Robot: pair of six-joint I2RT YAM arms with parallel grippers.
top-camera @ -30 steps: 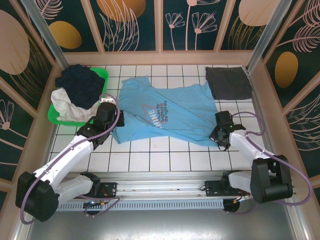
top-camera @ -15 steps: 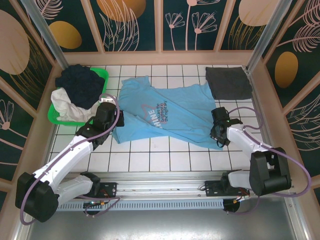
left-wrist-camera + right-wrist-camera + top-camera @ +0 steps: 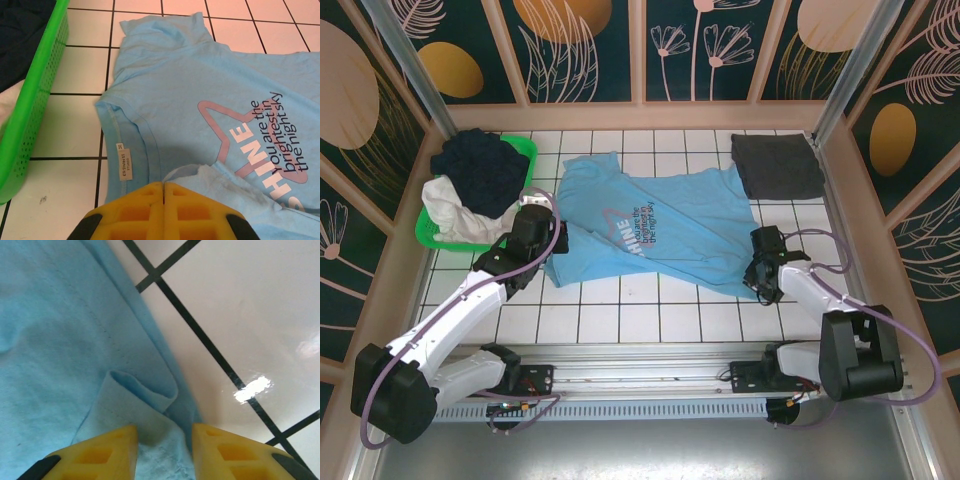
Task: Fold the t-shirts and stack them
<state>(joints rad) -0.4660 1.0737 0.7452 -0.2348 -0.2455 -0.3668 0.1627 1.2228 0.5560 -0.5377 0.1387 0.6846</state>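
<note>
The blue t-shirt (image 3: 660, 225) lies spread flat in the middle, soft, light and floppy. The left claw (image 3: 163, 186) is shut on nothing, above the shirt near its collar, I think. The right claw (image 3: 162, 430) stands apart around a little fold at the near right hem, a good place to pinch.

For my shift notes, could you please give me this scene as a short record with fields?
Blue tee: spread out in the centre, print up, not yet folded
Grey tee: folded, far right corner
Basket: far left, holding laundry
Left end effector: shut and empty, above the blue tee
Right end effector: open, a fold of the blue tee's edge between its fingers
</note>
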